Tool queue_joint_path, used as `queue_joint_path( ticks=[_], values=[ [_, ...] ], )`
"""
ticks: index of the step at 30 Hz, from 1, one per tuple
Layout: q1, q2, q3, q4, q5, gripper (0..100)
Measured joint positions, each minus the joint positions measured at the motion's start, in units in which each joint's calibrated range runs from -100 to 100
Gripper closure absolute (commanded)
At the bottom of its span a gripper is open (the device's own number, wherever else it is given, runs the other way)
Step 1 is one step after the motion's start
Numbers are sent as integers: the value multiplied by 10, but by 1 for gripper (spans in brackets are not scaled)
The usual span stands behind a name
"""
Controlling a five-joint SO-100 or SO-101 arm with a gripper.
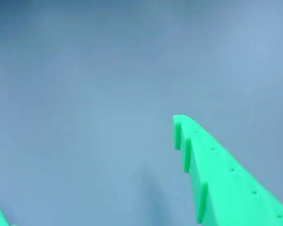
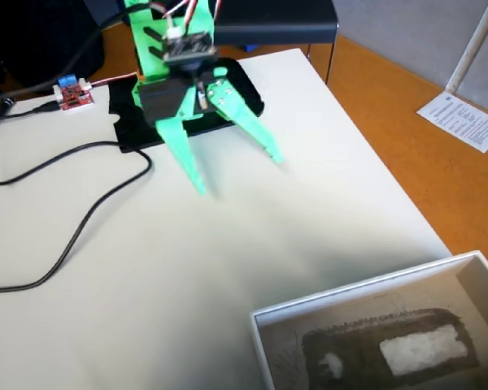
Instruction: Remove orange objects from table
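Table (image 2: 228, 268) — bare cream top beneath green jaws (image 2: 237, 174) — spread wide, empty.

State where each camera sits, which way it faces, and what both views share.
Wrist view: rides on the arm, aimed down at bare table; only the green claw fingers show, spread apart.
Fixed view: stands off the table's near side, looking down across it toward the arm's base; shows the arm, open claw, black cable, red circuit board, white box.
Shared: claw and tabletop.
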Motion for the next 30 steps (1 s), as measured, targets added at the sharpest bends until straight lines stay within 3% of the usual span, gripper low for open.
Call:
queue_joint_path(
  ticks=[6,11,13,21,30],
  values=[
    [9,-147,28,259,45,58],
    [11,-160,31,286,-81,58],
    [27,-160,31,288,-101,58],
    [55,-160,31,288,-112,58],
    [9,-160,31,288,-114,58]
  ],
)
